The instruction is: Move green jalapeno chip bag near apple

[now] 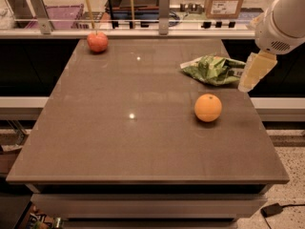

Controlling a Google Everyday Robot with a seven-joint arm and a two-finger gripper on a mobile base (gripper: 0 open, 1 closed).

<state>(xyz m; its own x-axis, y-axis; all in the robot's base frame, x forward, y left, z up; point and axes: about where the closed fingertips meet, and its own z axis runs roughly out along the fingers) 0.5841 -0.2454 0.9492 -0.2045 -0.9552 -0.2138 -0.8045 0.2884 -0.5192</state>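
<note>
Green foil is seen at two o'clock on the table (119, 147): the green jalapeno chip bag (214, 69), ungrasped. The apple (97, 41) lies at eleven o'clock, well apart. The gripper (249, 81) hangs at the bag's three o'clock; released or clenched cannot be told. The approach is judged under way; a descent onto the bag is called for.

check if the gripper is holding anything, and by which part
Nothing looks held. The gripper hangs beside the right end of the green jalapeno chip bag, which lies on the table.
</note>
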